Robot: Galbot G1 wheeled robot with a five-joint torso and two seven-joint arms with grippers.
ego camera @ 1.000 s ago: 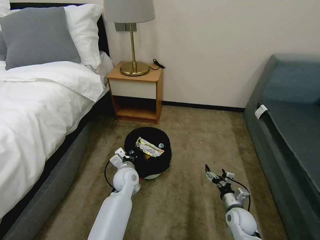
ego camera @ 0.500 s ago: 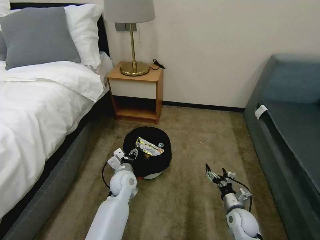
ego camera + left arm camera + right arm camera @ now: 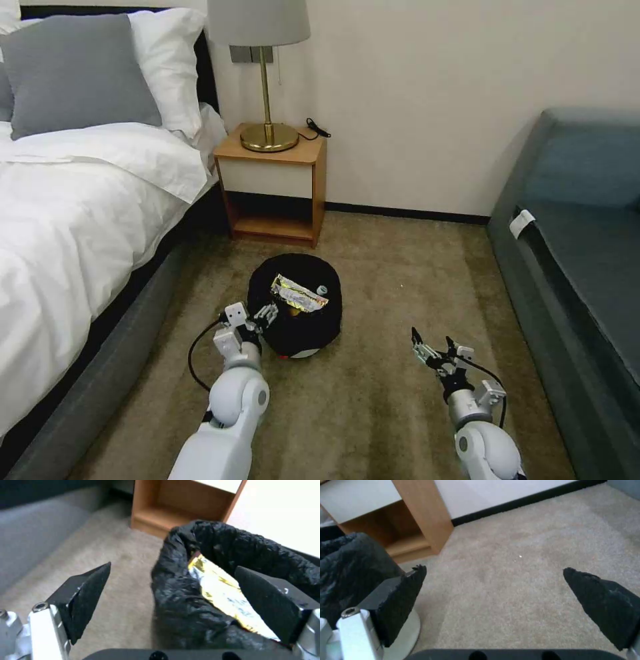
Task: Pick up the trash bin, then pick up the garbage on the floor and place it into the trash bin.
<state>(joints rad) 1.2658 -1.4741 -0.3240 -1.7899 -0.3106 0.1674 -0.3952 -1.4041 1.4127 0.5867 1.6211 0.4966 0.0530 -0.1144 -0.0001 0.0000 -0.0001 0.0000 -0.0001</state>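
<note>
Now left claw (image 3: 265, 313) released, straddling trash bin (image 3: 298, 328) rim, foil wrapper (image 3: 297, 294) inside, right claw (image 3: 433, 348) released above carpet (image 3: 373, 400).

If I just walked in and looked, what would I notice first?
Probably the round trash bin in its crinkly black bag, standing on the carpet in front of the wooden nightstand, with a shiny gold-silver foil wrapper lying on top inside. The left tool is right at the bin's rim, open, while the right tool hangs open over bare carpet off to the side.
</note>
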